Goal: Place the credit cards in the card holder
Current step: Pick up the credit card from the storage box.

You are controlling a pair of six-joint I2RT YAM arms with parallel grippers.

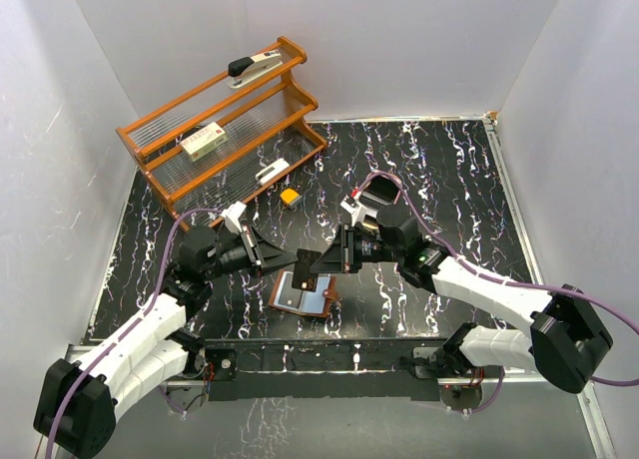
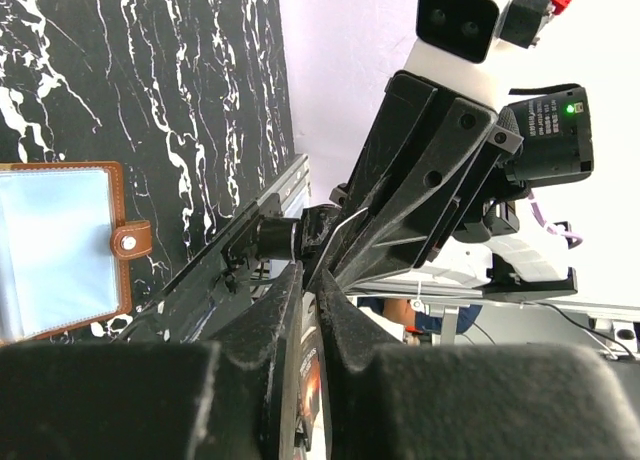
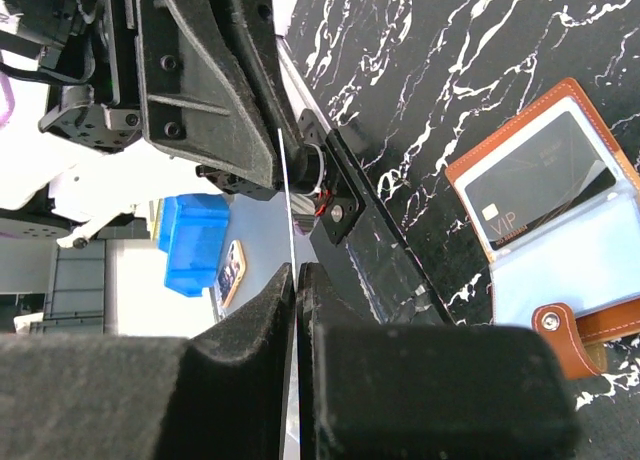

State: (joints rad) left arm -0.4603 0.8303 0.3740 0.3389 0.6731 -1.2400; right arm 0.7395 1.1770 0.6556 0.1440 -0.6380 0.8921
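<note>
Left fingers point(image 2: 255, 380), right fingers point(image 3: 250, 330) seemingly pinching card point(image 1: 310, 268), black marbled tabletop point(image 1: 449, 180), white walls point(image 1: 399, 40)

White shells, black joint housings on left arm point(image 1: 140, 344) and right arm point(image 1: 489, 284). One purple cable point(image 1: 164, 264) along each. Matte black wedge-shaped left fingers point(image 2: 255, 360) and right fingers point(image 3: 250, 320); screw heads in side plates. Small green LED point(image 2: 571, 108) on right wrist.

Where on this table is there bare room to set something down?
Free: the back-right tabletop, between the right arm and the walls; also the strip left of the left arm, below the rack. Crowded: the middle, where left claw and right claw pinch a card above the wallet.
</note>
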